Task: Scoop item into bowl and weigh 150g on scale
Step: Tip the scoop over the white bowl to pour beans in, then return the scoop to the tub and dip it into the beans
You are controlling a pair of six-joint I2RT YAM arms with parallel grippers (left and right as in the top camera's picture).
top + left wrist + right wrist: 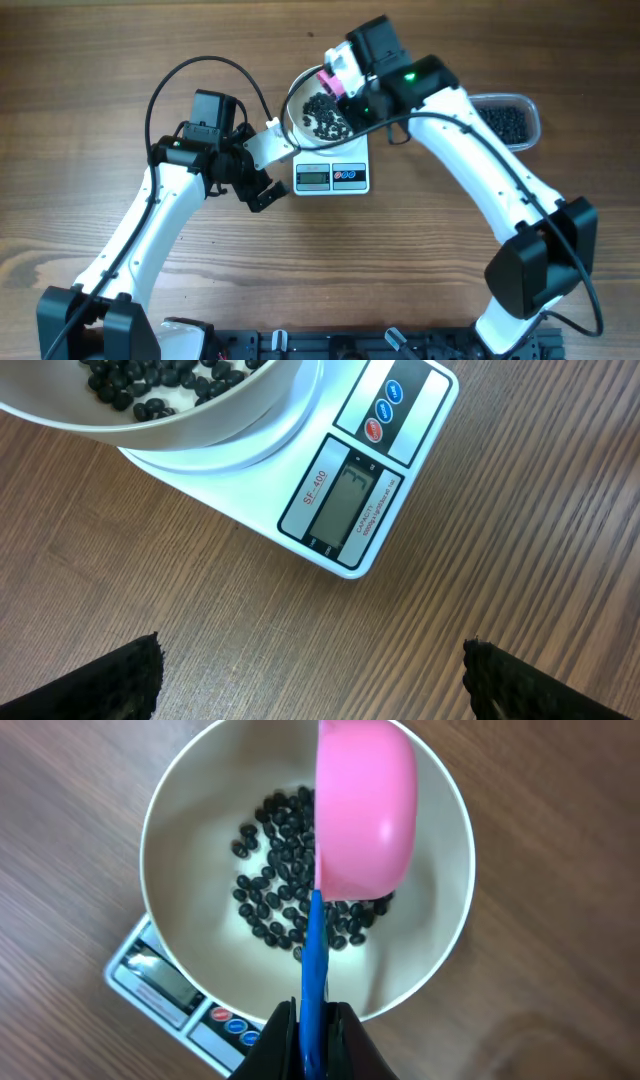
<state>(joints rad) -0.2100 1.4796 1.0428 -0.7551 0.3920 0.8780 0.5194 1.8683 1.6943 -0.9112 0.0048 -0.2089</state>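
The right claw (312, 1020) is squeezing the blue handle of the pink scoop (365, 810) above the bowl (435, 945). The beans (275, 890) are lying in the bowl just below the scoop. The bowl is sitting on the scale (160, 985). The left claw (315, 678) is hanging wide apart near the scale's front.

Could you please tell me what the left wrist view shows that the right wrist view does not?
Only the left wrist: the left tool, open and empty, and the model label on the scale. Only the right wrist: the right tool shut on the blue handle of a pink scoop, turned on its side over the bowl. Both: the bowl holding black beans, sitting on the scale, whose display and buttons show.
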